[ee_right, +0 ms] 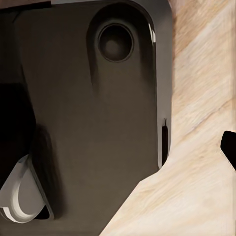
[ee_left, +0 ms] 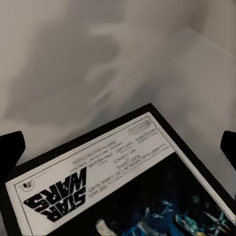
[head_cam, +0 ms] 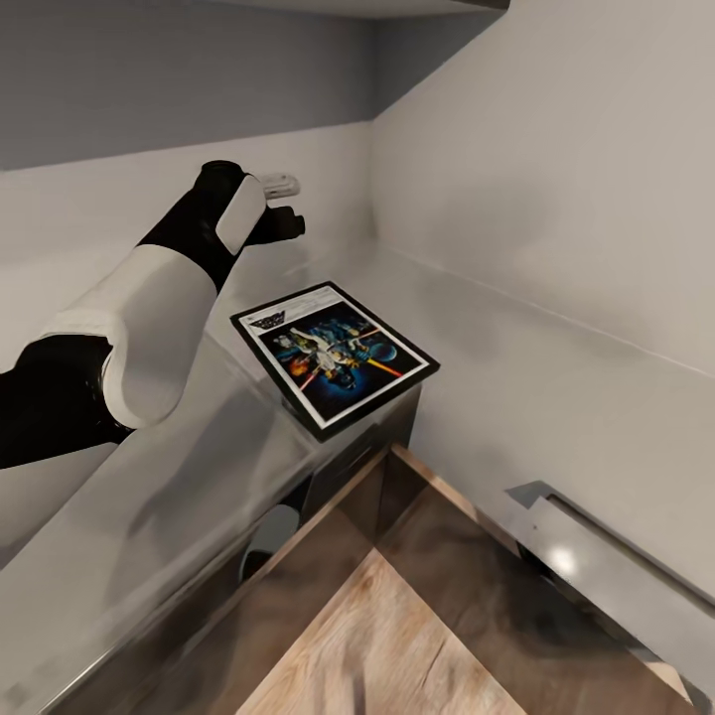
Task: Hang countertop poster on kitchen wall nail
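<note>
The black-framed Star Wars poster (head_cam: pixel 335 359) lies flat on the light grey kitchen countertop (head_cam: pixel 516 367), at the inner corner of the L, its white title strip toward the back wall. My left arm reaches out over the worktop. Its gripper (head_cam: pixel 290 206) hangs above and just beyond the poster's title end, apart from it. In the left wrist view the poster (ee_left: pixel 123 191) lies below the open gripper (ee_left: pixel 118 147), whose fingertips (ee_left: pixel 10 152) stand at the picture's edges with nothing between them. The right gripper (ee_right: pixel 118 147) points down, one dark fingertip (ee_right: pixel 229 147) showing at the edge.
Plain pale walls (head_cam: pixel 556 149) meet in a corner behind the countertop. Dark glossy cabinet fronts (head_cam: pixel 367 447) drop to a wooden floor (head_cam: pixel 397 636). A steel edge (head_cam: pixel 616 566) juts in at lower right. The right wrist view looks down on the robot's dark base (ee_right: pixel 98 123) and the floor (ee_right: pixel 196 187).
</note>
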